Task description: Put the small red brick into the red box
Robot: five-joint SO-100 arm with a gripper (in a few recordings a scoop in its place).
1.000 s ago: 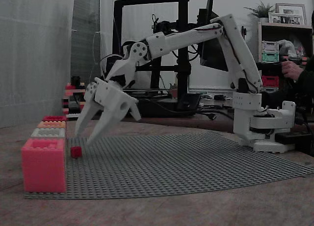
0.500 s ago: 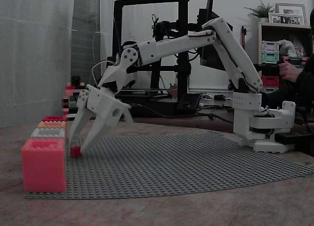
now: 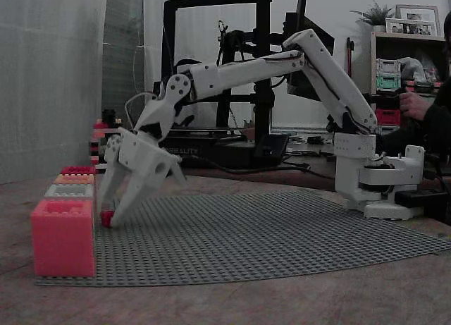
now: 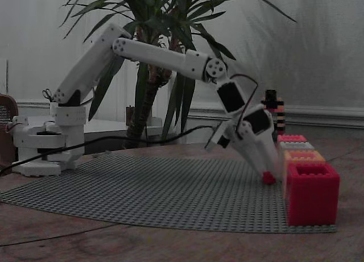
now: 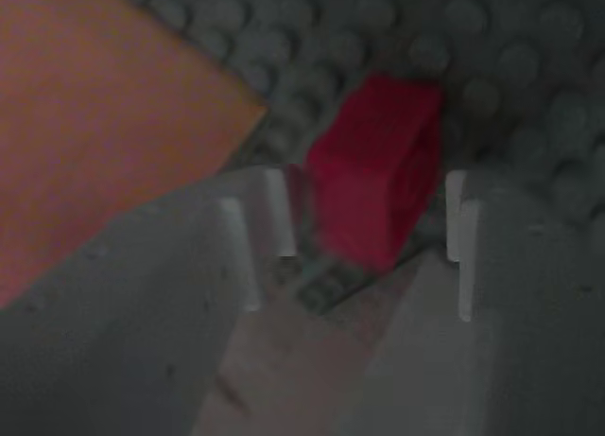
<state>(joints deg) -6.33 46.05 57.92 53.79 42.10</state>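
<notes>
The small red brick [image 3: 107, 218] sits on the grey studded baseplate [image 3: 268, 230], close to the row of boxes. My white gripper [image 3: 108, 212] is lowered over it, open, one finger on each side. In the wrist view the brick [image 5: 378, 166] lies between the fingertips [image 5: 255, 218] of my gripper [image 5: 362, 190], near the left one, with a thin gap to the right one. From the other side, my gripper [image 4: 268, 172] points down at the brick [image 4: 268, 178]. The red box [image 3: 77, 170] [image 4: 291, 138] stands at the far end of the row.
The box row runs along the baseplate's edge: a pink-red box [image 3: 62, 237] nearest, then grey [image 3: 69, 191], then orange [image 3: 74, 178]. A red-and-black brick stack [image 3: 102, 138] stands behind them. The arm's base [image 3: 373, 177] is at the right. The orange box [image 5: 95, 124] is close beside the left finger.
My gripper has come down and to the left, from above the brick to straddling it at baseplate level. The brick has not moved.
</notes>
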